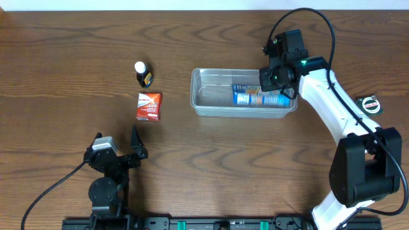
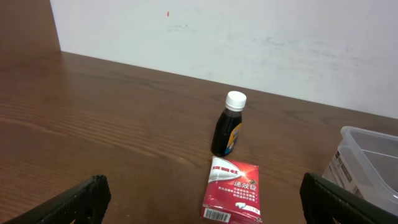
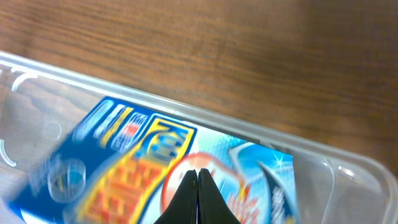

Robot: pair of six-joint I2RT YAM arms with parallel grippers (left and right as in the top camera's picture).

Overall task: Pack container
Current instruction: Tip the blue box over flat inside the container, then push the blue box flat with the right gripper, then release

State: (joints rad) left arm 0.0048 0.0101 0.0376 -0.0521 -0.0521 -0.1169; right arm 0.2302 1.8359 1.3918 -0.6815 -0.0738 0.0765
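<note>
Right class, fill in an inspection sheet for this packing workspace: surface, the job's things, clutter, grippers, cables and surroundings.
Surface: brown wood-grain table, no spills seen.
Job's things: clear rectangular plastic container holds a blue printed box; a dark bottle with a white cap stands outside to its left, and a red-and-white box lies flat beside the bottle.
Clutter: square dark green box beside the right arm.
Grippers: left gripper open and empty, short of the red-and-white box; right gripper shut, holding nothing, over the blue printed box.
Cables: one black cable trails from the left arm; another loops above the right arm.
Surroundings: white wall behind the table.
</note>
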